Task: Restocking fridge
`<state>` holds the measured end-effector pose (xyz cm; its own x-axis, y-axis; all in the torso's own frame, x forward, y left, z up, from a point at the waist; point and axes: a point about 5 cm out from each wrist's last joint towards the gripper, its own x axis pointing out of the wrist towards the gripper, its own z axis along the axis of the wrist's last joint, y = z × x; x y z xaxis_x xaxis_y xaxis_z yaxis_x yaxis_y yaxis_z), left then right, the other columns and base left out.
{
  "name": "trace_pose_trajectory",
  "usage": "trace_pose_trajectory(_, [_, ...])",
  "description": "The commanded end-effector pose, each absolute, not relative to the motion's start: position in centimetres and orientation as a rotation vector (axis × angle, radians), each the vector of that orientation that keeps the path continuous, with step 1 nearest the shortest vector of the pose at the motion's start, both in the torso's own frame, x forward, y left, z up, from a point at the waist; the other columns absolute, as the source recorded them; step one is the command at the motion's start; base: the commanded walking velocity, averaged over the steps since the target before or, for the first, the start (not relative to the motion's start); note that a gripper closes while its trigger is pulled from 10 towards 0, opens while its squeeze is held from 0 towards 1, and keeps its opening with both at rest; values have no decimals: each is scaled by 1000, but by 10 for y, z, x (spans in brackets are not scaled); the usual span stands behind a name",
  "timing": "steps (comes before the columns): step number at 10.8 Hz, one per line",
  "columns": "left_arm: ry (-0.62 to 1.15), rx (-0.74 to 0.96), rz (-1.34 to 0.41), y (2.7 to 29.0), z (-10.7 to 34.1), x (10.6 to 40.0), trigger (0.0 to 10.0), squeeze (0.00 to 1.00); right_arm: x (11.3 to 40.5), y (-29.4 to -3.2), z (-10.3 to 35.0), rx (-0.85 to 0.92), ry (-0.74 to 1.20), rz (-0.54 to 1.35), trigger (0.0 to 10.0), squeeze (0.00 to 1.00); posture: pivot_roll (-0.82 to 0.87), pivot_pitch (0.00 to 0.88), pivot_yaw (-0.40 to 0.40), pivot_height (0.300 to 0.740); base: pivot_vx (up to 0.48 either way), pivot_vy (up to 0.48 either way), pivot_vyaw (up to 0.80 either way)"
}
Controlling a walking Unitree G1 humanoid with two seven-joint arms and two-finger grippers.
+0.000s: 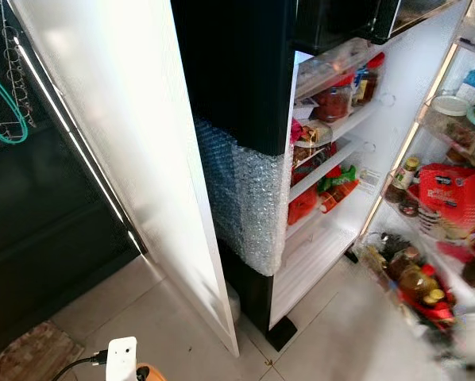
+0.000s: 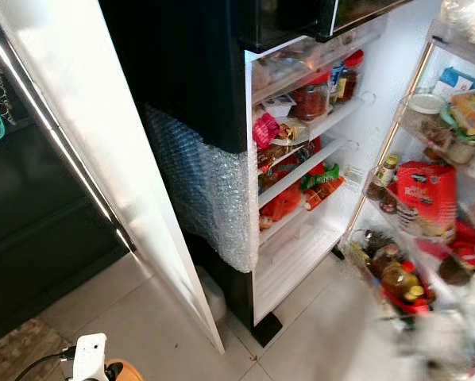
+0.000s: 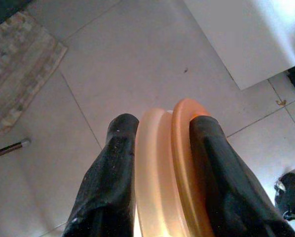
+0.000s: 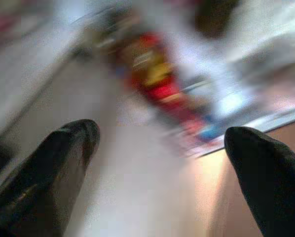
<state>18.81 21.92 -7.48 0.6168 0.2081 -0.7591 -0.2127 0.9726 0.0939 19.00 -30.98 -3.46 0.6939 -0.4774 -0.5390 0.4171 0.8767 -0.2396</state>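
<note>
- Two grippers are at work. The left gripper [image 3: 160, 148] is clamped on an orange-lidded container [image 3: 169, 163], its fingers [image 3: 113, 173] pressing the pale body on one side and the orange lid on the other, low over the tiled floor [image 3: 118, 64] near the foot of the white panel beside the fridge.
- The right gripper [image 4: 160, 143] has its jaws set wide apart and holds nothing; the view past it is blurred, with red and yellow packaging that is probably the door-rack stock.
- One fridge [image 2: 301, 151] stands open ahead. Its black side panel carries one sheet of bubble wrap [image 2: 202, 186] at mid height.
- Three white inner shelves [image 2: 301, 171] can be counted, crowded along their front edges with jars and red packets; the bottom compartment [image 2: 297, 246] looks bare.
- One red bag [image 2: 426, 198] sits in the middle door rack [image 1: 428, 230]; bottles crowd the rack below, too blurred to count.
- Judged step: holding the container still while the empty right gripper moves. To do it well, keep the squeeze firm across lid and body so the lid cannot slip, then lift clear of the panel's lower edge, and aim for the bare bottom compartment rather than the full shelves.
- One white camera housing [image 1: 121, 359] with a black cable sits on the left gripper; the cable is a snag risk.
</note>
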Motion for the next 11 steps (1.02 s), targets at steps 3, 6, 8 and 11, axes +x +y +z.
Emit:
trace_pose_trajectory(3, [940, -31, 234, 217, -83, 175, 10000, 0, 168, -228, -81, -89, 916, -51, 10000, 0, -187, 45, 69, 740, 0, 0, 0])
trace_pose_trajectory(6, [937, -51, 243, 216, -84, 173, 10000, 0, 162, -211, -87, -67, 930, -25, 10000, 0, -185, 46, 70, 740, 0, 0, 0])
trace_pose_trajectory(8, [940, -51, 246, 216, -84, 172, 10000, 0, 158, -208, -89, -41, 948, -22, 10000, 0, -180, 46, 65, 740, 0, 0, 0])
trace_pose_trajectory(11, [946, -44, 227, 215, -84, 172, 10000, 0, 154, -211, -91, -57, 966, -16, 10000, 0, -180, 44, 65, 740, 0, 0, 0])
